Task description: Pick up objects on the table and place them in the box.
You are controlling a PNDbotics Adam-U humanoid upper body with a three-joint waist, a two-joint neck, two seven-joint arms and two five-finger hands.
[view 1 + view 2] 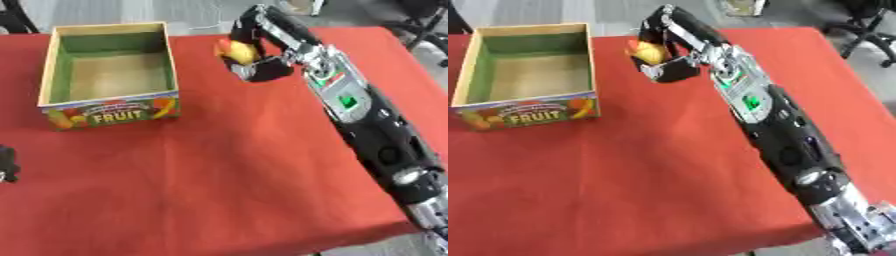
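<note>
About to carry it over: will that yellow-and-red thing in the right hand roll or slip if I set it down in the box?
The yellow-and-red thing looks rounded, so it may roll on the flat floor of the box; the walls should stop it. It looks smooth, possibly slippery. The right hand curls around it, so it seems small and probably light.

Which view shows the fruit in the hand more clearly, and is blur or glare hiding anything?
Left eye view: soft blur overall, yellow fruit partly hidden in the right hand. Right eye view: same softness, fruit slightly plainer, no strong glare, box lettering readable.
</note>
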